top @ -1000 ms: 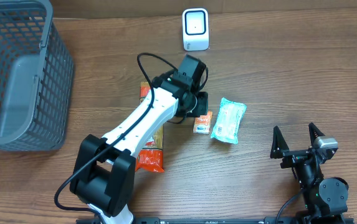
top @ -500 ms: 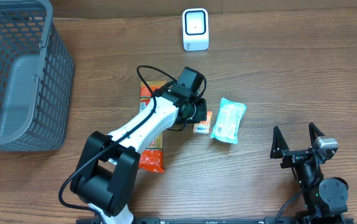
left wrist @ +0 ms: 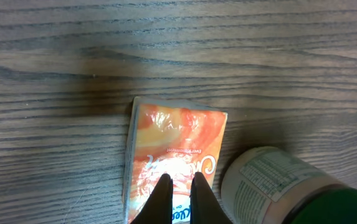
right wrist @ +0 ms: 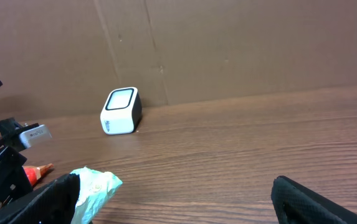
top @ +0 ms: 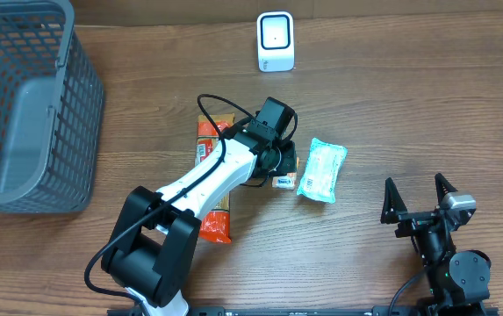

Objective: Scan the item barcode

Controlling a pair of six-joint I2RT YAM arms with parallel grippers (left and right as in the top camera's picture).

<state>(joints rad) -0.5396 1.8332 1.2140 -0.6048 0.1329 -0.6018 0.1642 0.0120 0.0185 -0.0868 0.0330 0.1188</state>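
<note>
left gripper point(left wrist: 178, 186) pressed shut over the small orange sachet point(left wrist: 175, 158); right gripper point(top: 413, 189) wide open and empty.
in the left wrist view the two fingertips sit together at the sachet's near end, but whether they pinch it or only touch it cannot be told. the sachet lies flat on the wooden table point(top: 409, 96), just beside a white bottle with a green cap point(left wrist: 278, 186). from overhead it sits mid-table, next to a teal packet point(top: 321, 170) and a long orange package point(top: 211, 219) under the left arm. the white barcode scanner point(top: 276, 41) stands well apart at the far edge, and a grey basket point(top: 23, 105) sits at the far left.
</note>
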